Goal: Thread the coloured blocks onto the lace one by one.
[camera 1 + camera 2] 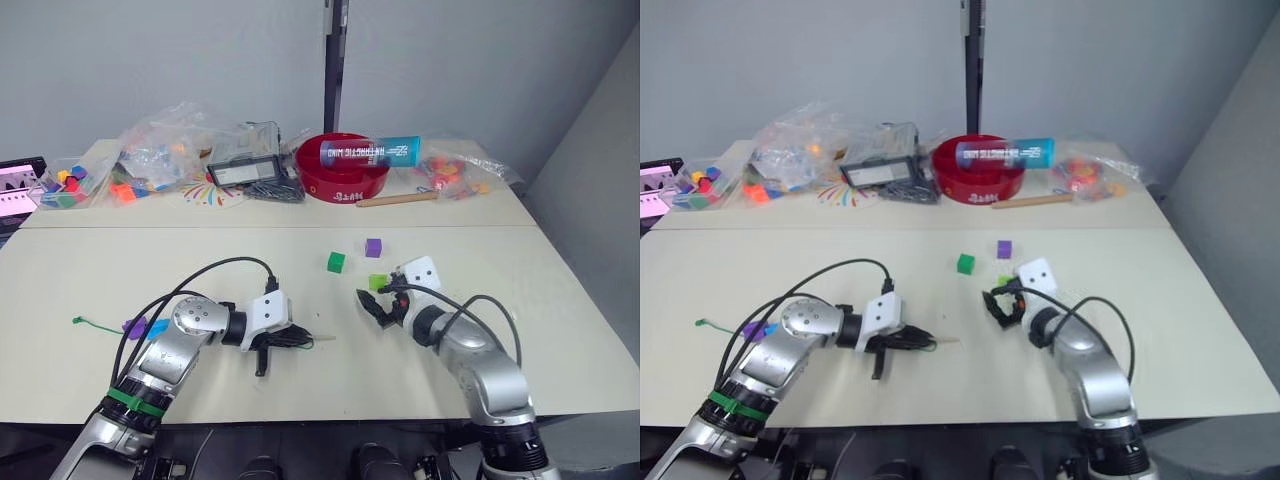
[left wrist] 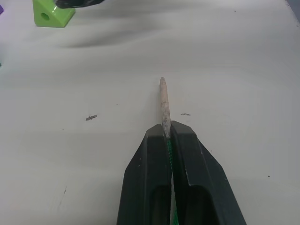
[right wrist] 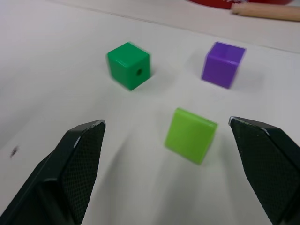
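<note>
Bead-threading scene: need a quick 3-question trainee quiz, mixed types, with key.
1. True or false: the left gripper is shut on the lace.
2. Which block lies between the right gripper's open fingers? A) dark green block B) light green block C) purple block
3. Fill in: the lace's pale tip points toward the ____ gripper.

Key: 1 true; 2 B; 3 right

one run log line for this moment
left tool: shut on lace, tip forward | right tool: open, around light green block | threaded: purple block, blue block
</note>
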